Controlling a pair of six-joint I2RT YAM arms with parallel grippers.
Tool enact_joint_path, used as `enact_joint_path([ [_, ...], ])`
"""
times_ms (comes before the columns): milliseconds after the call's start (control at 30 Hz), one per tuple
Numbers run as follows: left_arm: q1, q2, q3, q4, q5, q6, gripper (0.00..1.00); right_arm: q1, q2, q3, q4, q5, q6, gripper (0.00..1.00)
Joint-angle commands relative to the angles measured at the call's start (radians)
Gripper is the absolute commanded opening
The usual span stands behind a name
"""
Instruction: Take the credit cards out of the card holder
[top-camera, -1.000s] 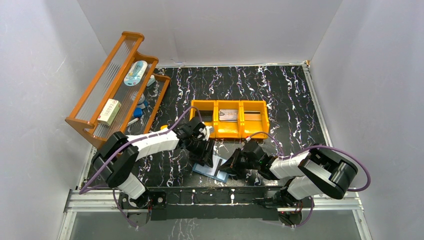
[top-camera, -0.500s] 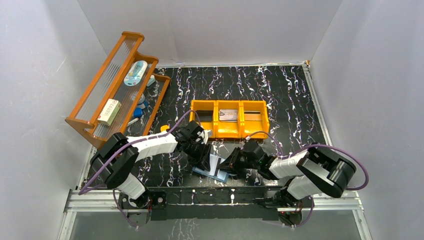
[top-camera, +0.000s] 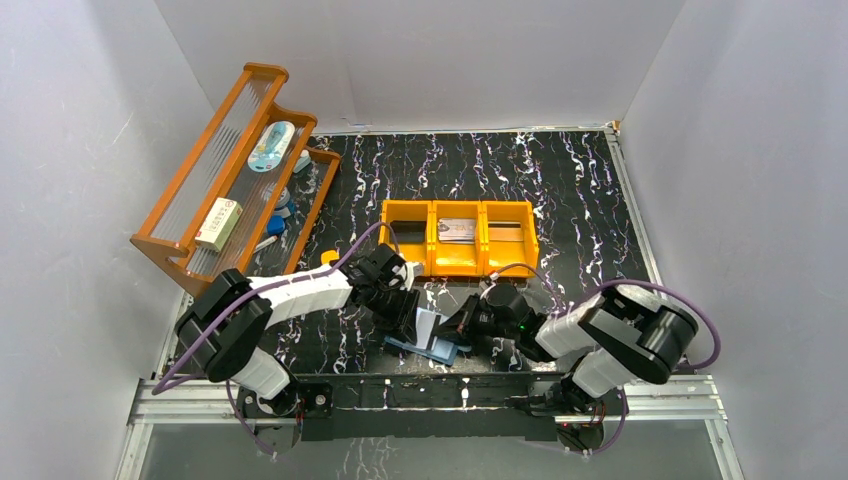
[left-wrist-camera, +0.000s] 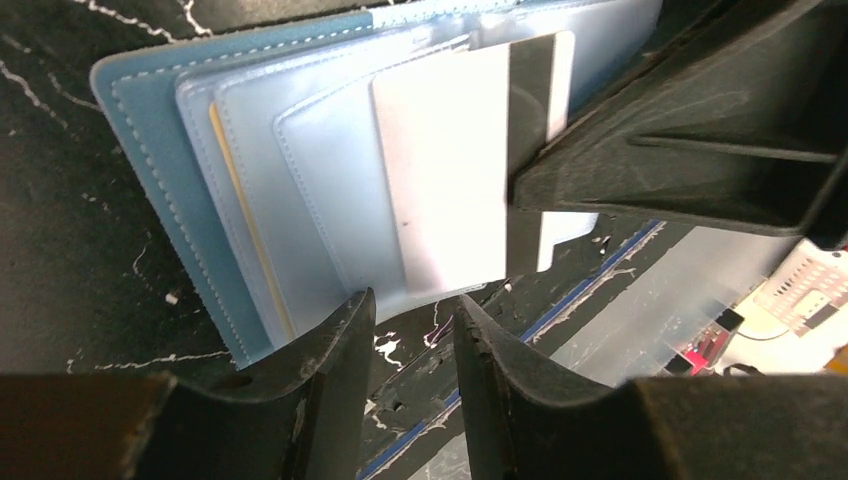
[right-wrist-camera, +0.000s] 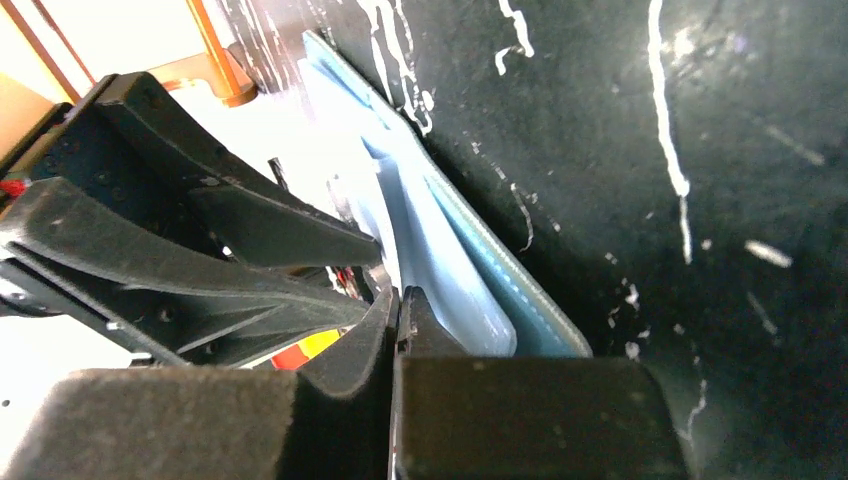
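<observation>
The card holder (top-camera: 415, 346) (left-wrist-camera: 150, 120) lies open near the table's front edge, teal outside and pale blue inside. A white credit card (left-wrist-camera: 440, 170) (top-camera: 430, 324) with a black stripe sticks partway out of its pocket. My right gripper (top-camera: 462, 328) (right-wrist-camera: 397, 300) is shut on that card's far edge, its black fingers (left-wrist-camera: 680, 150) covering the stripe side. The thin edge of an orange-tan card (left-wrist-camera: 240, 200) shows in a deeper pocket. My left gripper (left-wrist-camera: 412, 305) (top-camera: 404, 310) stands open at the holder's near edge with nothing between its fingers.
An orange three-compartment bin (top-camera: 505, 262) sits just behind the arms, with a card (top-camera: 457, 230) in its middle compartment. A wooden rack (top-camera: 225, 180) with small items stands at the back left. A small yellow-orange block (top-camera: 328, 257) lies beside it.
My left gripper has narrowed and shifted slightly over the holder. My right gripper has shut on the white card's edge, and more of that card now shows.
</observation>
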Motion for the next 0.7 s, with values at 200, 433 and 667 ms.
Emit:
enact_joint_path([
  [200, -0.005, -0.079, 0.014, -0.132, -0.149, 0.03, 0.37, -0.004, -0.158, -0.035, -0.236, 0.107, -0.058, 0.0],
  [433, -0.005, -0.09, 0.114, -0.078, -0.049, 0.018, 0.47, -0.003, -0.163, -0.029, -0.246, 0.099, -0.068, 0.0],
  [667, -0.011, 0.007, 0.129, -0.016, 0.06, 0.002, 0.47, -0.003, -0.143, -0.025, -0.226, 0.082, -0.068, 0.03],
])
